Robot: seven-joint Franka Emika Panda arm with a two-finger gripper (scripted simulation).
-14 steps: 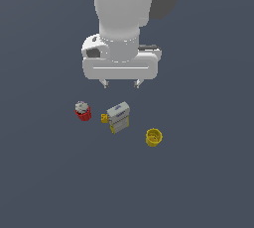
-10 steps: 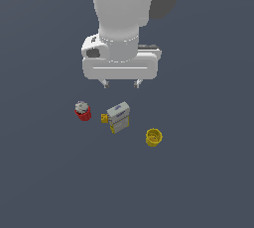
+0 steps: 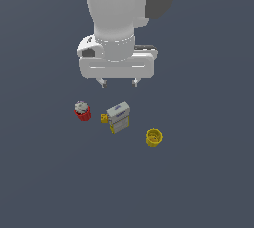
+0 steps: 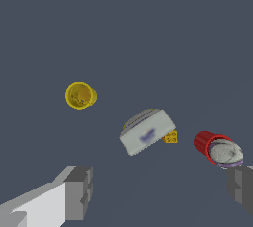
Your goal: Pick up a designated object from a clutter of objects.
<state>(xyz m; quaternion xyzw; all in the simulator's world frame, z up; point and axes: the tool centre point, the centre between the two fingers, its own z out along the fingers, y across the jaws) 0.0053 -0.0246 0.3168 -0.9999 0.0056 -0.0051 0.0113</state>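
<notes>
The small plain yellow tapered cup (image 3: 154, 137) sits alone on the desk (image 3: 44, 182), below and toward the exterior view's right of the empty, spread fingers (image 3: 103, 83).

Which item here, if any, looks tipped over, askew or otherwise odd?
The yellow cup stands upright, apart from the rest, its opening facing the wrist camera. The red cup also stands upright. The box sits askew with the tiny cube against it. The open gripper hangs above, empty.
</notes>
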